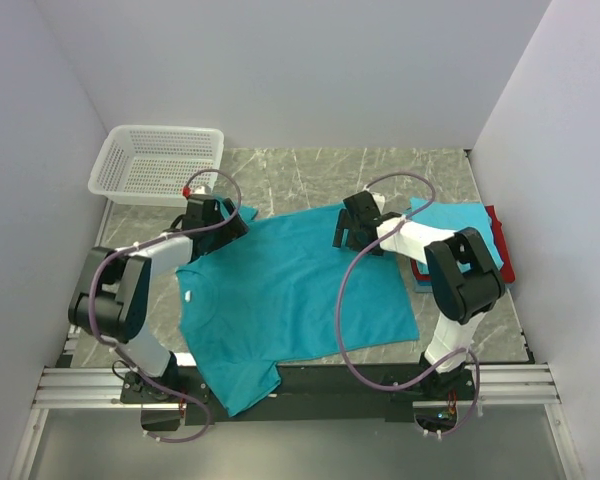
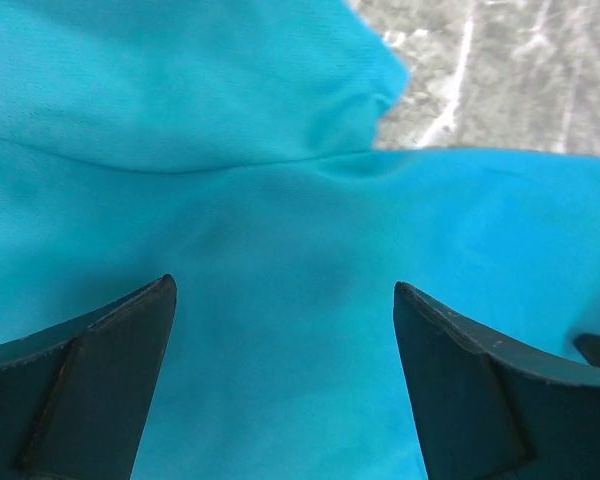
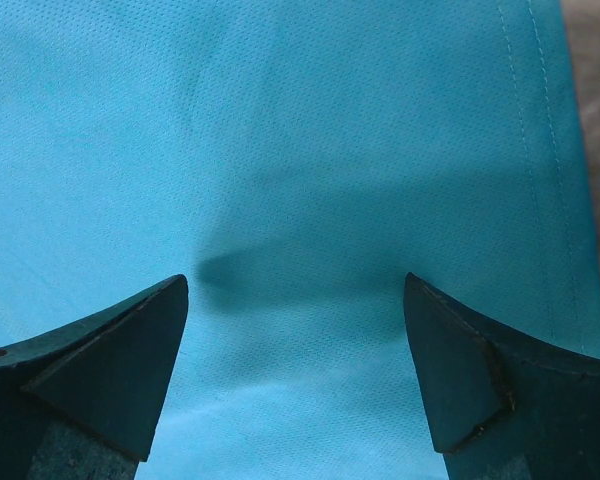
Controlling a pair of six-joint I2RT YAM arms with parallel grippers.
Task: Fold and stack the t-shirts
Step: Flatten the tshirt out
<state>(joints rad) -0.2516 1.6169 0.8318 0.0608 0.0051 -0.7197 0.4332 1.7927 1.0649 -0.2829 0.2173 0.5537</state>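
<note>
A teal t-shirt (image 1: 290,290) lies spread flat on the marble table, one sleeve hanging over the near edge. My left gripper (image 1: 220,212) is open just above its far left corner; the left wrist view shows the cloth (image 2: 280,250) between the spread fingers (image 2: 100,380), with a sleeve fold ahead. My right gripper (image 1: 346,228) is open over the shirt's far right edge; the right wrist view shows smooth teal cloth (image 3: 300,200) and a stitched hem at right. A stack of folded shirts, light blue (image 1: 460,225) on top with red (image 1: 502,255) beneath, lies at right.
A white mesh basket (image 1: 158,163) stands at the back left. White walls close in the table on three sides. The metal rail (image 1: 300,385) with the arm bases runs along the near edge.
</note>
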